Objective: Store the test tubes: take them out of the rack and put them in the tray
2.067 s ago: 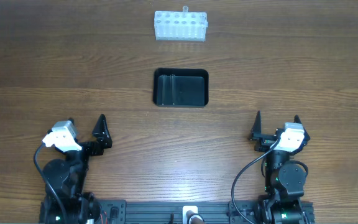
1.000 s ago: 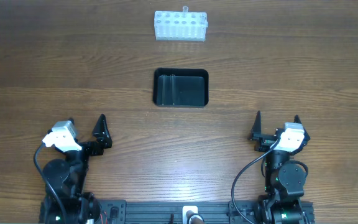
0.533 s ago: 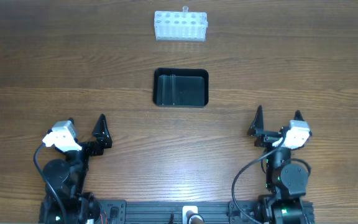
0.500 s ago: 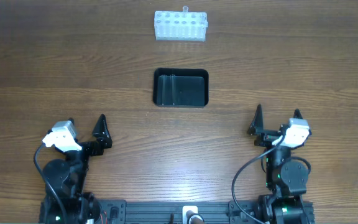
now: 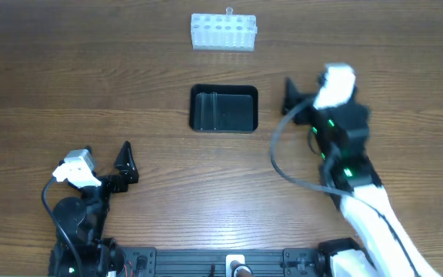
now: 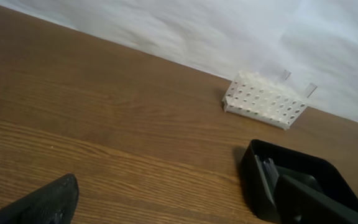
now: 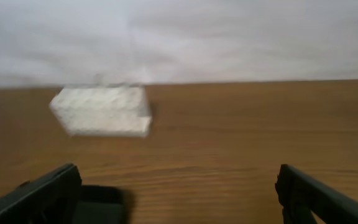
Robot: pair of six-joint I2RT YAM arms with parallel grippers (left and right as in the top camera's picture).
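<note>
White rack (image 5: 223, 32) holds a tube (image 5: 229, 11); our right gripper (image 7: 178, 173), jaws wide, should descend squarely above it.

We see a dark brown wood-grain table (image 5: 91, 92) spanning the whole work area, evenly and softly lit, and along its far edge a plain white backdrop (image 6: 185, 31), faintly creased like hung fabric.

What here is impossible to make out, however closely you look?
- How many test tubes lie in the tray: clear glass, too small in the top view; in the left wrist view a finger of the left gripper covers part.
</note>
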